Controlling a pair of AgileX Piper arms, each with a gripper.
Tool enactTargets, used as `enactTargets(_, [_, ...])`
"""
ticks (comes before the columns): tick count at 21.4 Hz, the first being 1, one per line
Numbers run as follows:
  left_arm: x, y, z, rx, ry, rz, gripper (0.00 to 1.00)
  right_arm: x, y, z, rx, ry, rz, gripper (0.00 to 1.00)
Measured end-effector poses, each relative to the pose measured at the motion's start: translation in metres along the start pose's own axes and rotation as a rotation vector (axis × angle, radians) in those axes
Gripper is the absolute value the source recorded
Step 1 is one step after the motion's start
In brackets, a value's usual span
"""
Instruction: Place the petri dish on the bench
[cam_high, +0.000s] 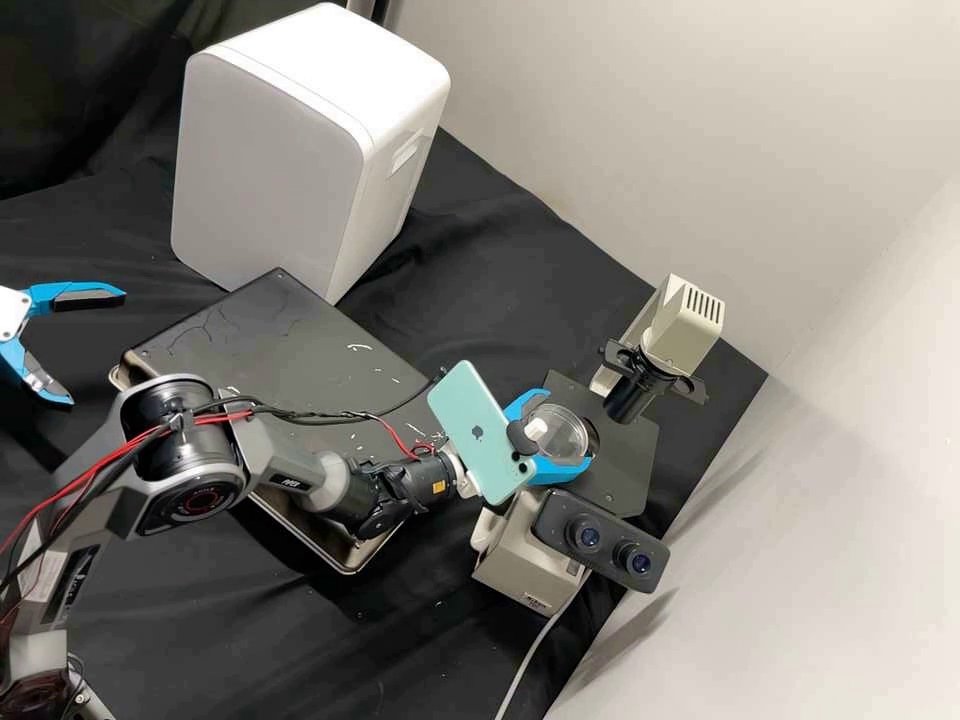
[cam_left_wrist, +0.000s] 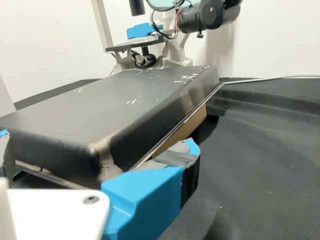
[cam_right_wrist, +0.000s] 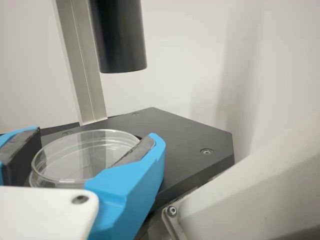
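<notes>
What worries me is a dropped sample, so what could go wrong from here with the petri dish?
The right gripper holds the clear petri dish by its smooth side wall at the microscope stage; it may slip when lifted. The dark tube hangs close above the dish, so a steep lift could strike it. The metal tray lies beside the microscope; the dish might end up there, not on the bench.

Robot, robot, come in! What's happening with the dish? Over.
Left pincer open, beside the tray. Right pincer shut on petri dish, at microscope stage. Dark tube overhead.
</notes>
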Motion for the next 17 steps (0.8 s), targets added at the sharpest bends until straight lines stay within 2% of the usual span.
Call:
enactTargets(2, [0.0, 0.0, 0.0, 0.0, 0.0, 0.0, 1.0, 0.0002, -0.0005, 0.0007, -0.011, -0.002, -0.001, 0.0])
enactTargets(6, [0.0, 0.0, 0.0, 0.0, 0.0, 0.0, 1.0, 0.0004, -0.0003, 0.0017, -0.013, -0.004, -0.001, 0.0])
enactTargets(7, [0.0, 0.0, 0.0, 0.0, 0.0, 0.0, 1.0, 0.0003, 0.0, 0.0019, -0.013, -0.005, 0.0, 1.0])
enactTargets(10, [0.0, 0.0, 0.0, 0.0, 0.0, 0.0, 1.0, 0.0003, 0.0, 0.0019, -0.014, -0.005, 0.0, 1.0])
enactTargets(12, [0.0, 0.0, 0.0, 0.0, 0.0, 0.0, 1.0, 0.0006, 0.0002, 0.0016, -0.038, -0.004, 0.001, 1.0])
enactTargets(14, [0.0, 0.0, 0.0, 0.0, 0.0, 0.0, 1.0, 0.0016, 0.001, 0.0013, -0.039, -0.011, 0.0, 1.0])
enactTargets(17, [0.0, 0.0, 0.0, 0.0, 0.0, 0.0, 1.0, 0.0017, 0.001, 0.0019, -0.057, -0.019, -0.002, 1.0])
